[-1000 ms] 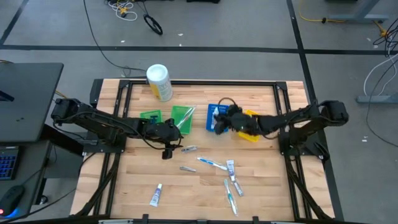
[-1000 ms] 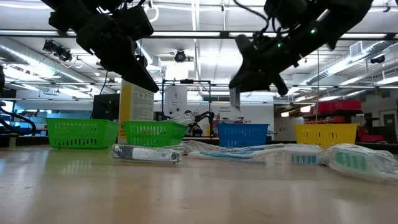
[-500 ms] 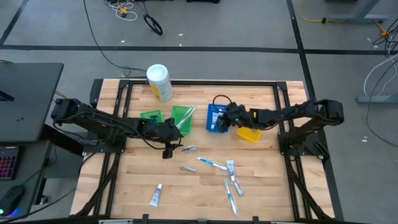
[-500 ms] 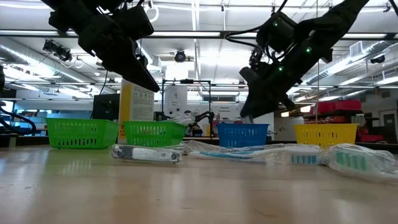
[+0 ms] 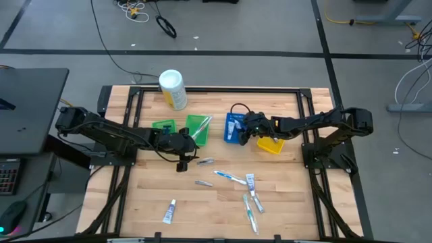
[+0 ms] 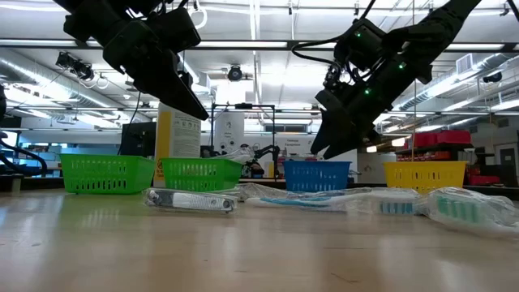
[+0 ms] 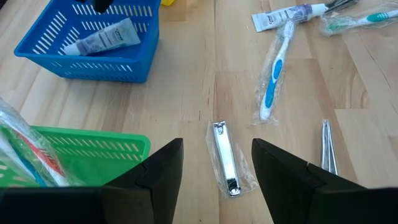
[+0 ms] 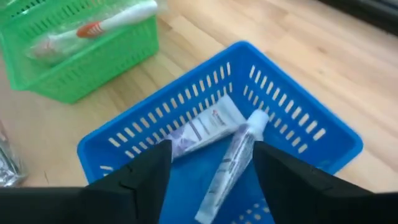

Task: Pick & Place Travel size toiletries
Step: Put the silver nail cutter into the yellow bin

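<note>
Travel size toiletries lie loose on the wooden table: a nail clipper (image 7: 225, 158), a blue toothbrush (image 7: 273, 74), a white tube (image 5: 169, 211) and a silvery piece (image 7: 328, 152). Two white tubes (image 8: 233, 158) lie in the blue bin (image 8: 292, 118). My right gripper (image 8: 211, 149) hovers open just above that bin, nothing between its fingers. My left gripper (image 7: 217, 146) hangs open above the table, fingers either side of the nail clipper in its wrist view but clear of it. A red toothbrush (image 8: 115, 22) sticks out of a green bin (image 8: 74, 62).
A tall white-and-yellow canister (image 5: 172, 89) stands at the far edge. Two green bins (image 5: 163, 126) sit left of the blue bin; a yellow bin (image 5: 270, 144) sits to its right, under my right arm. More toothbrushes and tubes (image 5: 251, 202) lie toward the near edge.
My right gripper has moved down and slightly right over the blue bin, rolling as it went. It has let go of the white tube that hung from it, which now lies in the blue bin. My left arm has kept still.
</note>
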Controlling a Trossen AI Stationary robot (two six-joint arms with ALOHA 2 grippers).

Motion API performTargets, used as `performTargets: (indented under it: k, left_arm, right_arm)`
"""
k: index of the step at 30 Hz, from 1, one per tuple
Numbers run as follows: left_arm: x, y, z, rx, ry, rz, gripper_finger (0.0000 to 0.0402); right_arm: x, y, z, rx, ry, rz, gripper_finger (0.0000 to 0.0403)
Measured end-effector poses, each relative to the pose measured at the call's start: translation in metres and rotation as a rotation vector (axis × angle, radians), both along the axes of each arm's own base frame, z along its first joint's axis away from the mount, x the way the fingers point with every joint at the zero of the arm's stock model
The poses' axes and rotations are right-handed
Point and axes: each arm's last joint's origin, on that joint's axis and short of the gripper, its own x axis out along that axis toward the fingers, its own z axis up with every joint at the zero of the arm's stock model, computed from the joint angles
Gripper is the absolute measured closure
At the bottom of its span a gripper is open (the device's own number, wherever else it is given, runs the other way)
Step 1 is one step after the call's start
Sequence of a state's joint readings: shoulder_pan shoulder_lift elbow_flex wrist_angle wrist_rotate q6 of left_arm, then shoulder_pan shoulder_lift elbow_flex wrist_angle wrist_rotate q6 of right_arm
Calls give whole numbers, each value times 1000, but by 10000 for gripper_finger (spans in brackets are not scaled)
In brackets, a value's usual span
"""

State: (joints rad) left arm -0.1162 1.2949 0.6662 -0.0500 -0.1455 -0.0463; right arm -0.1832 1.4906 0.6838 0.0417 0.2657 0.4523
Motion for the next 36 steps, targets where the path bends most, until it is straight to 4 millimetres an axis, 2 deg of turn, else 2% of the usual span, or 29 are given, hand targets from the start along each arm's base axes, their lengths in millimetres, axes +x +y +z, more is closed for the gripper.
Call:
performTargets:
  k: [8, 14, 36]
  left_arm:
    - [1, 0, 1, -6, -10, 4, 200]
    - [1, 0, 1, -7, -15, 3, 200]
    - [1, 0, 1, -25, -17, 18, 200]
  right_arm:
    - [7, 5, 11, -58, -90, 56, 165]
    - [6, 17, 20, -62, -122, 103, 165]
    - [7, 92, 22, 2, -139, 435, 165]
